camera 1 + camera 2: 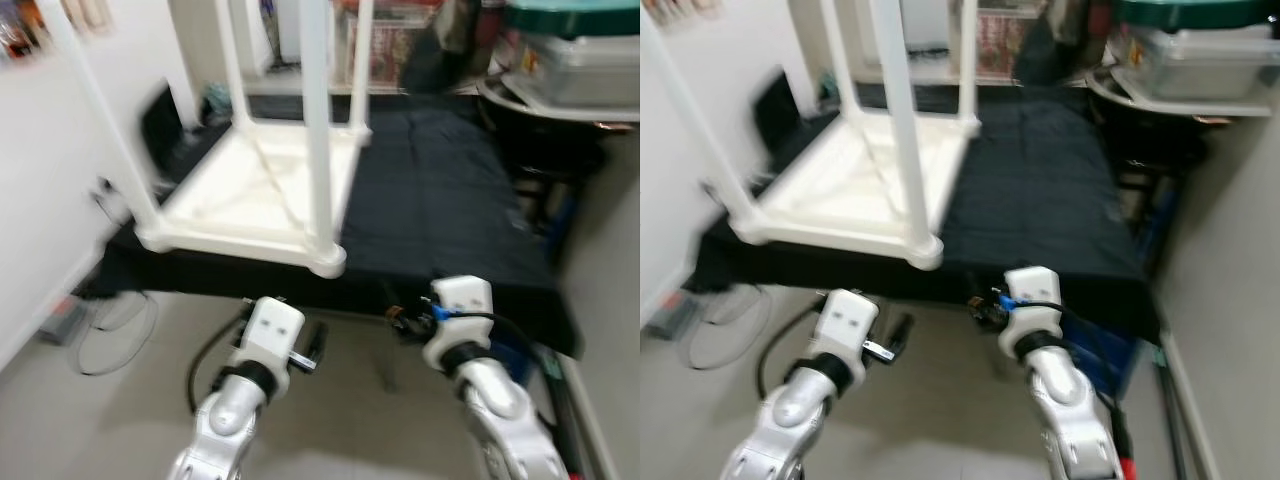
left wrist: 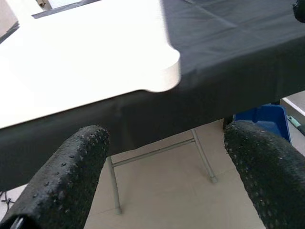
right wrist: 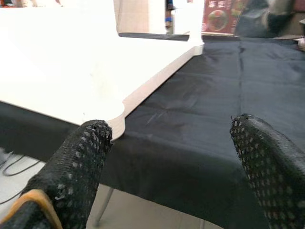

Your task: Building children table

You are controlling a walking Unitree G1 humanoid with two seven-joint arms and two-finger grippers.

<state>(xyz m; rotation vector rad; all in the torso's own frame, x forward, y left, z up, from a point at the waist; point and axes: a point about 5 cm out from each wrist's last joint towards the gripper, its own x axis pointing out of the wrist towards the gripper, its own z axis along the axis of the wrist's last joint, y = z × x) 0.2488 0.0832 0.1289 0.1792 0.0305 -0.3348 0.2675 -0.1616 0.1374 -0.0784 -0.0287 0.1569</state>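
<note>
Noted white children's table (image 1: 250, 195) inverted, corner overhanging black-covered bench (image 1: 440, 215) edge; left gripper (image 2: 167, 176) and right gripper (image 3: 169, 167) agape, empty, just short; nudge likely toppling.

Upturned white children's table (image 1: 255, 195): legs running off the top edge, far-left leg smearing with blur | storage bins (image 1: 570, 55) at upper right: top being cropped, contents too soft to read | left gripper (image 2: 167, 181): finger bases cut by the wrist view's bottom edge
</note>
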